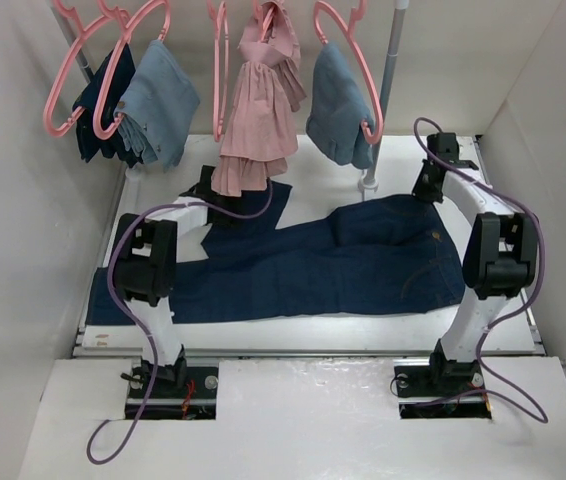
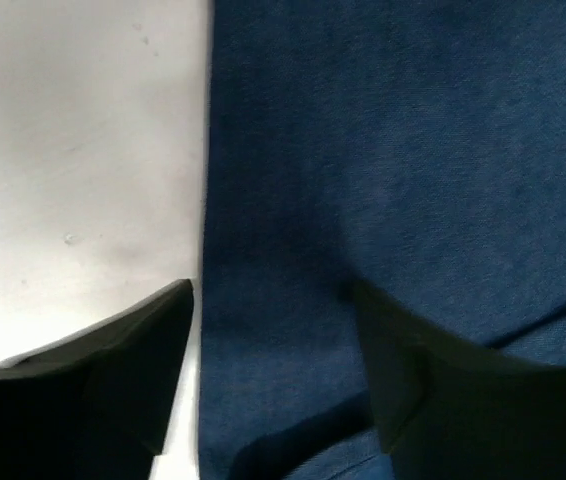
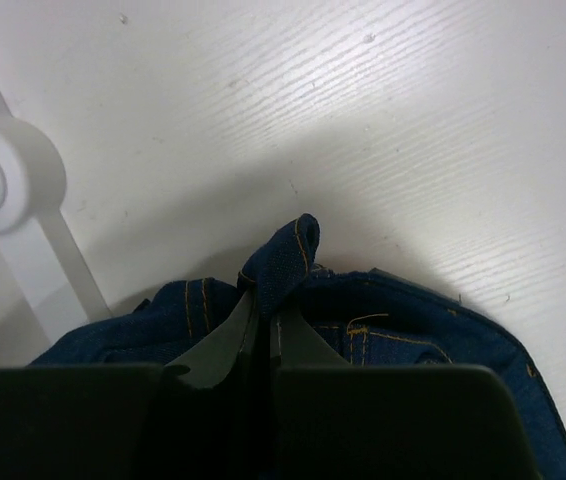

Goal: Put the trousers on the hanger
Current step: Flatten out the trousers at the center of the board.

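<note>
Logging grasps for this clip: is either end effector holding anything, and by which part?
The right end effector pinches the trousers by a fold at the waist edge. The left end effector is open over a leg edge, holding nothing.

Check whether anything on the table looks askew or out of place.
Nothing spilled or damaged. The trousers lie flat, except a tuft of waistband pinched up in the shut right hand. The left hand is open, straddling a leg's edge. The pink dress hangs low over one leg end.

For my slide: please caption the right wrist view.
Right gripper pinching a fold of the navy trousers on the white table.
</note>
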Available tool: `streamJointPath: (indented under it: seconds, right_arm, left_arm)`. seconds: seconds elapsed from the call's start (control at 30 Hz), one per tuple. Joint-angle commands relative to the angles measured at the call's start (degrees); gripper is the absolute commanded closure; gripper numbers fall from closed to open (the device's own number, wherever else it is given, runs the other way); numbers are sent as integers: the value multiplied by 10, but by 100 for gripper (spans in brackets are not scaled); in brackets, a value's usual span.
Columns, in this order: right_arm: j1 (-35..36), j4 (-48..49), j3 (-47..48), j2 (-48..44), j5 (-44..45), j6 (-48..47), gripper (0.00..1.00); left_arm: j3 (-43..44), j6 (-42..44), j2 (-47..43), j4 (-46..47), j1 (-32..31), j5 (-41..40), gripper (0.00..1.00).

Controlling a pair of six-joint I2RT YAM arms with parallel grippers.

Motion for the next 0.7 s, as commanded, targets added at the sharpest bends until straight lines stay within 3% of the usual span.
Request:
streamJointPath:
  seconds: [0.0,0.07,0.13,0.3,0.43,0.5,0.53,0.63,0.67]
  right_arm:
    - [2,34,-2,-34,-2,15,100]
    - [2,34,-2,-40,-2,20,100]
    - [2,40,-7,-47,-8,20,100]
    - [2,57,-13,-59,-15,26,100]
    - [8,57,-18,-59,-6,15,100]
    - [8,52,-18,-59,-1,9,100]
    - [8,52,-18,-59,-1,9,100]
    - [8,52,-18,-59,-1,4,100]
    - [8,52,-18,-59,-1,4,100]
  left_arm:
    - [-11,19,10,0,-4,-100,49]
    - [-27,41,-7,0,-4,-122,65]
    - [-55,74,-19,-28,7,-140,98]
    - [-112,133,-79,-127,99,-142,100]
    - [-119,194,-105,-299,114,-122,100]
    - [-97,201,-94,-412,108,-122,83]
    - [-86,201,-94,-434,114,-122,63]
    - [-20,152,-97,-413,164,-124,51]
    - [-5,135,-103,-389,181,-109,33]
